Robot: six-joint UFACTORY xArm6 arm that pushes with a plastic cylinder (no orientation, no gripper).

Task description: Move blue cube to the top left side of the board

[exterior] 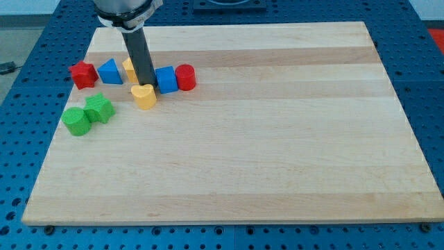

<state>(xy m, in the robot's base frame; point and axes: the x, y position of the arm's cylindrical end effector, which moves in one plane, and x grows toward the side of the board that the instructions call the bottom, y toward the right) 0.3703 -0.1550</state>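
- My tip (146, 85) stood at the lower end of the dark rod (141, 57), which came down from the view's top edge in the board's upper left part. It is a bare rod with no jaws, so there was nothing to open, close or hold.
- The tip sat just at the left side of the blue cube (166, 80), appearing to touch it, though the exact contact could not be made out.
- Directly below the tip lay the yellow heart-shaped block (144, 96), touching or nearly touching it.
- A second yellow block (129, 69) showed partly behind the rod on its left; its shape could not be told.
- The blue cube rested in the upper left area of the board, with the red cylinder (186, 77) touching its right side.
- Further to the view's left, the blue triangular block (109, 71) sat just beside the hidden yellow block, and the red block (83, 74), of irregular shape, lay next to it near the board's left edge.
- Below those, two green blocks lay touching each other: the green star-like block (99, 108) and the green rounded block (76, 121) to its lower left.
- All of them rested on the pale wooden board (277, 139), which lay on a blue perforated table (430, 104).
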